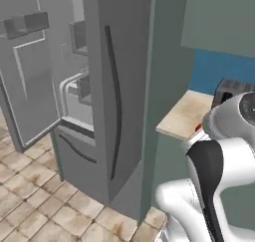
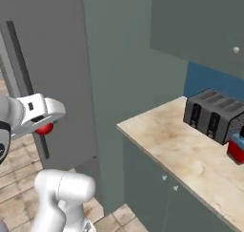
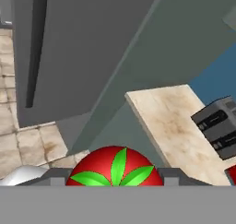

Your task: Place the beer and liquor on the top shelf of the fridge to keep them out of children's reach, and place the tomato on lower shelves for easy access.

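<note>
From the left base view we see the fridge (image 1: 117, 86), a tall grey cabinet with a long dark vertical handle on its open right door, while its left door stands swung open and shows pale grey door bins inside; a tiled floor (image 1: 35, 196) runs in front of it, and to the right a pale surface (image 1: 185, 114) juts out beside a grey-green panel, with our white arm rising large in the lower right corner. From the right base view we find the gripper (image 2: 44, 126) at the left edge, a white hand held in front of the fridge door and its dark handle, with the tomato (image 2: 44, 128) showing red just under it; to the right the surface carries a dark toaster (image 2: 212, 114), and a red and blue thing sits at the right edge, too cropped for us to name. From the hand view we look past the tomato, a round red ball with a green star-shaped stem top, sitting at the bottom between the two dark finger tips, which pinch it from either side; beyond it lie the grey fridge door, the floor tiles, the surface and the toaster.
</note>
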Tool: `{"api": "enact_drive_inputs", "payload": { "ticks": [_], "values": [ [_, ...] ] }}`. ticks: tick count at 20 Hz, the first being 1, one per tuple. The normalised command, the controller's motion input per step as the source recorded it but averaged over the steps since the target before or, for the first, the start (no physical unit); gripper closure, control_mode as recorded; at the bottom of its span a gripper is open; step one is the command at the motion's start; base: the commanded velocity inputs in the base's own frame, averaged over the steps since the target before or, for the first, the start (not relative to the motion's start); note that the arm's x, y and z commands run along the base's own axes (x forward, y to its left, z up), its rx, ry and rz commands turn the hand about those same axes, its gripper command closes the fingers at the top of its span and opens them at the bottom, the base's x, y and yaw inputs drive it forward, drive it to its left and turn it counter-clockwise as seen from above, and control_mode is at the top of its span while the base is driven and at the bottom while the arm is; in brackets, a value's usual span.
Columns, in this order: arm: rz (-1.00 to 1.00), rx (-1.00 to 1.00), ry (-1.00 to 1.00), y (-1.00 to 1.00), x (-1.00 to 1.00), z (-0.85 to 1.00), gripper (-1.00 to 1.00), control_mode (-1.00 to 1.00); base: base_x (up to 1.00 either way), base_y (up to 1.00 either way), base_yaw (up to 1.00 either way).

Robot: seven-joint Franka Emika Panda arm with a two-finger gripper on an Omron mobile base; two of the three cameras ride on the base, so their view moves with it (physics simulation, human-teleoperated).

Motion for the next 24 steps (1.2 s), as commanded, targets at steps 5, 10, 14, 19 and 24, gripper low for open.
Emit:
{"api": "enact_drive_inputs", "payload": {
  "ticks": [5,10,14,19,24],
  "values": [
    [0.00,0.00,0.00,0.00,0.00,0.00,1.00,1.00,0.00,0.43,0.78],
    [0.00,0.00,0.00,0.00,0.00,0.00,1.00,1.00,0.07,0.58,0.69],
    [0.00,0.00,0.00,0.00,0.00,0.00,1.00,1.00,0.37,0.63,0.57],
    [0.00,0.00,0.00,0.00,0.00,0.00,1.00,1.00,0.72,0.34,0.37],
    [0.00,0.00,0.00,0.00,0.00,0.00,1.00,1.00,0.87,0.07,0.13]
  ]
}}
